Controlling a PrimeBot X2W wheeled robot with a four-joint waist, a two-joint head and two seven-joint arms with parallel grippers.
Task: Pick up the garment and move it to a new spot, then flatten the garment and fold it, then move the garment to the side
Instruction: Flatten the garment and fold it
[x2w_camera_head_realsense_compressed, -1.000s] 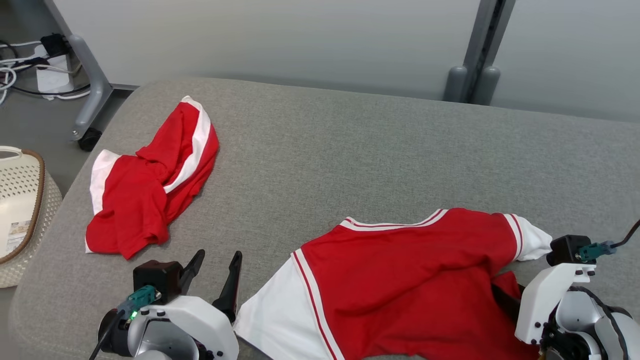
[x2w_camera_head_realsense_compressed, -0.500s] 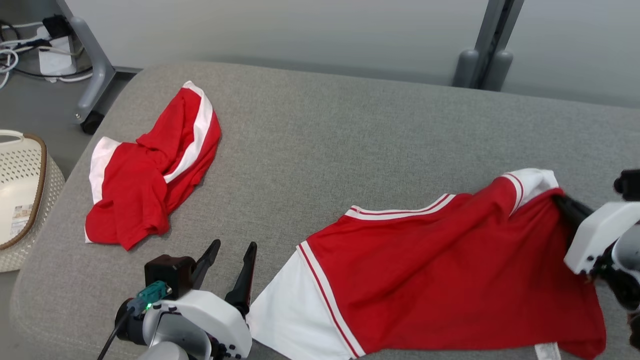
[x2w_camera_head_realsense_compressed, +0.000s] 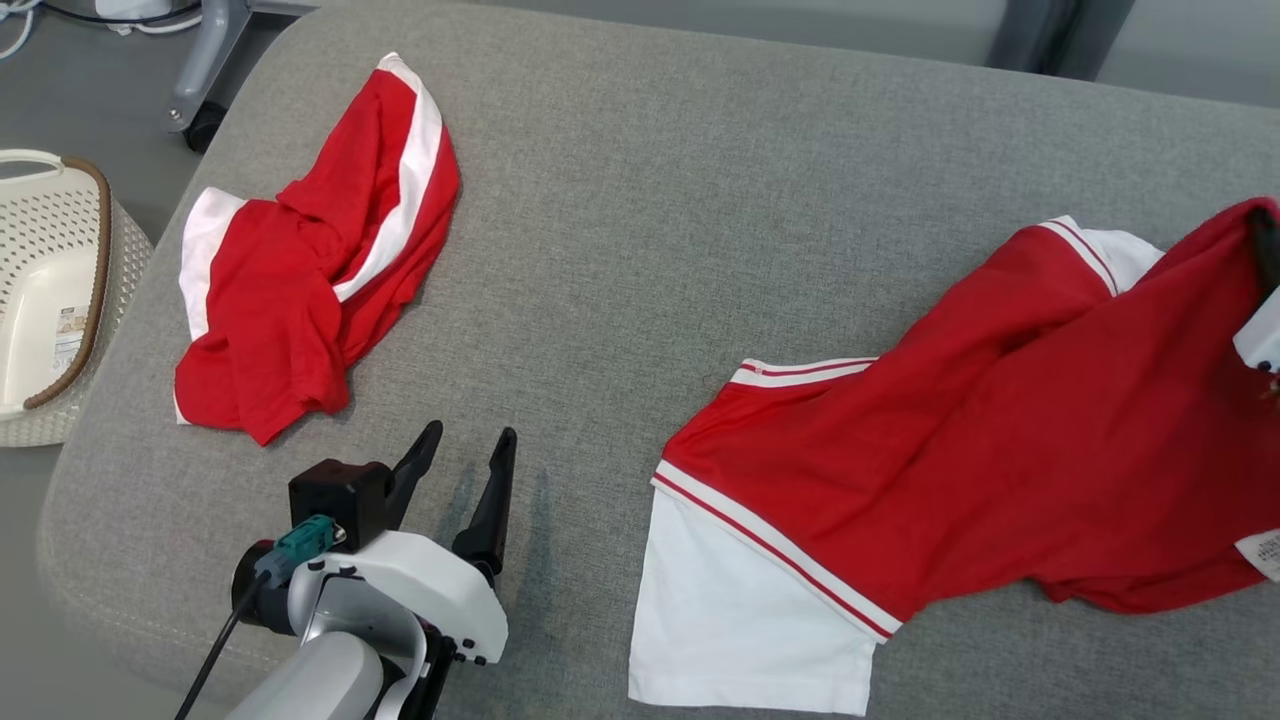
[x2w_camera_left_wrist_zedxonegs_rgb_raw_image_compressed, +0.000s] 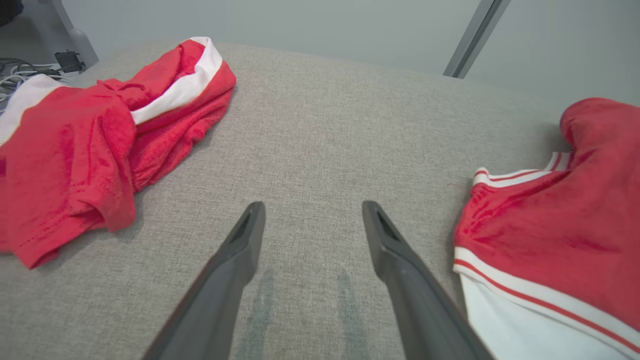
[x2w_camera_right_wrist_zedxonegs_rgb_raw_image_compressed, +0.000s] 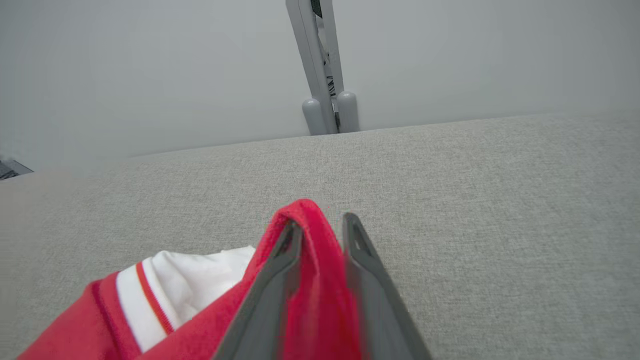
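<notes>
A grey, fabric-covered counter (x2w_camera_head_realsense_compressed: 700, 200) takes up most of the head view, and everything else is placed by it. The garment (x2w_camera_head_realsense_compressed: 1000, 460), a red shirt with white sleeves and red-striped white trim, lies on the counter's right half. Its body is stretched in long creases from the near middle of the counter up toward the right edge. One white sleeve (x2w_camera_head_realsense_compressed: 750, 620) lies flat near the counter's front edge, the other white sleeve (x2w_camera_head_realsense_compressed: 1120, 255) is bunched farther back, and the right end of the shirt is lifted off the counter. On the counter's far left part sits a crumpled red-and-white cloth (x2w_camera_head_realsense_compressed: 300, 270), well apart from the garment, with bare grey fabric between them. A pale perforated basket (x2w_camera_head_realsense_compressed: 125, 265) with a brown rim stands on the floor just off the counter's left edge. The left end effector (x2w_camera_head_realsense_compressed: 470, 432) is over the counter's front left area, between the crumpled cloth and the garment. Its two dark fingers are spread wide with nothing between them, and they cast faint shadows on the fabric below. The right end effector (x2w_camera_right_wrist_zedxonegs_rgb_raw_image_compressed: 322, 222) is above the counter's right side with its fingers drawn close on a raised fold of the garment's red cloth, which humps up over the fingertips in the right wrist view. A small white label (x2w_camera_head_realsense_compressed: 1262, 552) shows at the garment's hem beside the head view's right edge.
</notes>
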